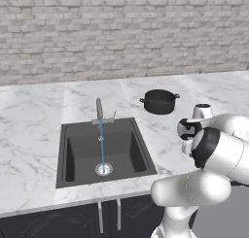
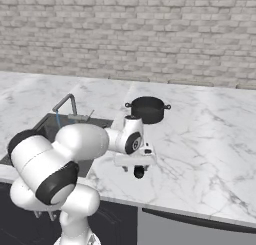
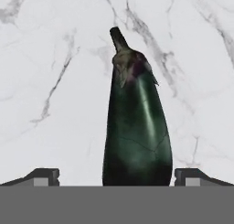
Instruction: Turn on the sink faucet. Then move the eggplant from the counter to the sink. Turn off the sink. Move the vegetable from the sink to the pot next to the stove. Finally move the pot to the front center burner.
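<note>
While water is running in a thin blue stream from the sink faucet [image 1: 99,110] into the sink [image 1: 73,157], the white marble counter [image 2: 210,154] is stretching out to either side. A black pot [image 2: 147,109] is sitting on it behind the arm. The gripper [image 3: 117,175] is hanging over the counter with its jaws standing wide apart, gripping nothing, and the eggplant [image 3: 136,127] is lying on the marble between the fingertips [image 3: 45,176].

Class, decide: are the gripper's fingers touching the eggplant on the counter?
Apart. In the hand view the eggplant lies between the open fingers, with bare counter visible between each finger and its sides.
</note>
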You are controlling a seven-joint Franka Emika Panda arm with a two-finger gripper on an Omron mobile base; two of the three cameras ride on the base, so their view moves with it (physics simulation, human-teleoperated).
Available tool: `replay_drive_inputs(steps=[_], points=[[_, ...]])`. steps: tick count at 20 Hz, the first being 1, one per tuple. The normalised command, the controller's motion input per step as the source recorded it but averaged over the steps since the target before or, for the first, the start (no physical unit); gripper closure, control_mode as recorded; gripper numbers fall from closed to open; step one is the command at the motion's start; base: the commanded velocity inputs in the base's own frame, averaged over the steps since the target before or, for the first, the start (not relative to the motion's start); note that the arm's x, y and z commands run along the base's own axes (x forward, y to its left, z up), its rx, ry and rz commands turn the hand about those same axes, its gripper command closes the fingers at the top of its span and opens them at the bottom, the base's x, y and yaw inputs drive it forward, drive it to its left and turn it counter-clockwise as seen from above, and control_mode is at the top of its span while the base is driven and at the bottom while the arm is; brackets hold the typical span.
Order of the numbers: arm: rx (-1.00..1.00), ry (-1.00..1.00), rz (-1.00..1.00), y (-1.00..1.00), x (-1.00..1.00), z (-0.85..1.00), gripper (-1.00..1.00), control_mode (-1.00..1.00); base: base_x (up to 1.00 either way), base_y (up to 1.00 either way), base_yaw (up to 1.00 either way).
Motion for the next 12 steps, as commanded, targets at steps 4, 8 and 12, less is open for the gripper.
replay_drive_inputs(steps=[4, 8, 12], points=[[0.02, 0.00, 0.05, -0.01, 0.00, -0.28, -1.00, -1.00, 0.00, 0.00, 0.00], [-0.01, 0.00, 0.03, 0.01, 0.00, -0.27, 1.00, -1.00, 0.00, 0.00, 0.00], [0.00, -0.04, 0.01, 0.00, -0.07, -0.01, 1.00, -1.00, 0.00, 0.00, 0.00]])
